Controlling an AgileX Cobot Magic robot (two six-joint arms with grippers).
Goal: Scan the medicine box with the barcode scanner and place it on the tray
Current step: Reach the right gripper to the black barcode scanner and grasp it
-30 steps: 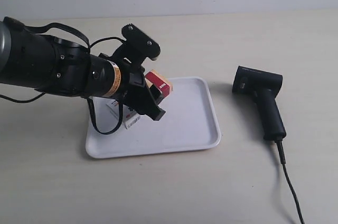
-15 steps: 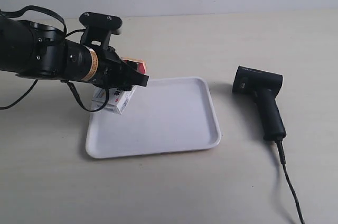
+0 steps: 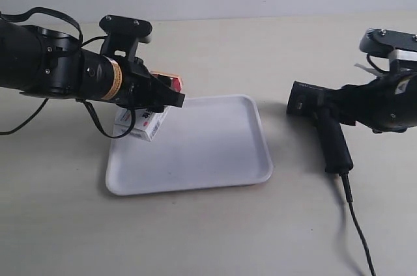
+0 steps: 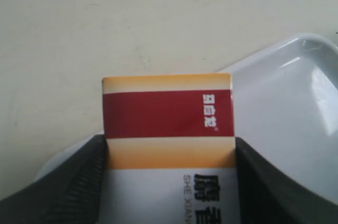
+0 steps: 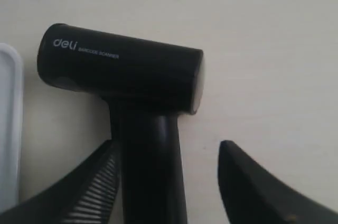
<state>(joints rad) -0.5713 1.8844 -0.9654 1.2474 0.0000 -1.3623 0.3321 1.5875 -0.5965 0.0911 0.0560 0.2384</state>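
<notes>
Left wrist view: hand [image 4: 169, 182] grips medicine box [image 4: 168, 129] over tray [image 4: 285, 108].

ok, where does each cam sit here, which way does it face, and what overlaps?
Exterior: off the arms, looking down across the table; both arms show.
Left wrist: behind the left gripper, facing the medicine box clamped between its fingers.
Right wrist: behind the right gripper, facing the barcode scanner; fingers straddle the handle, apart.
Shared: all three show the tray.

medicine box [image 4: 168, 150] lower part cut off, scanner handle [image 5: 150, 171] partly hidden by jaws
</notes>
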